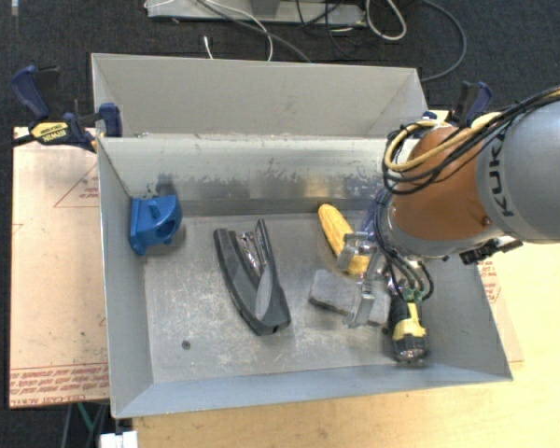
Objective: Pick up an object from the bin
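My gripper point(359, 280) hangs low over the right part of the bin, its two metal fingers apart and open. A yellow ribbed, corn-like piece point(334, 224) lies slanted just behind it, its lower end reaching in by the upper finger. A small grey block point(328, 293) rests on the floor directly left of the fingers, close to the lower one. I cannot tell if either thing is touched. A yellow and black tool point(408, 332) lies to the right of the lower finger, near the front right corner.
A black stapler-like tool lies in the middle of the bin floor. A blue plastic piece point(154, 222) sits against the left wall. The arm's orange cover and cables overhang the bin's right side.
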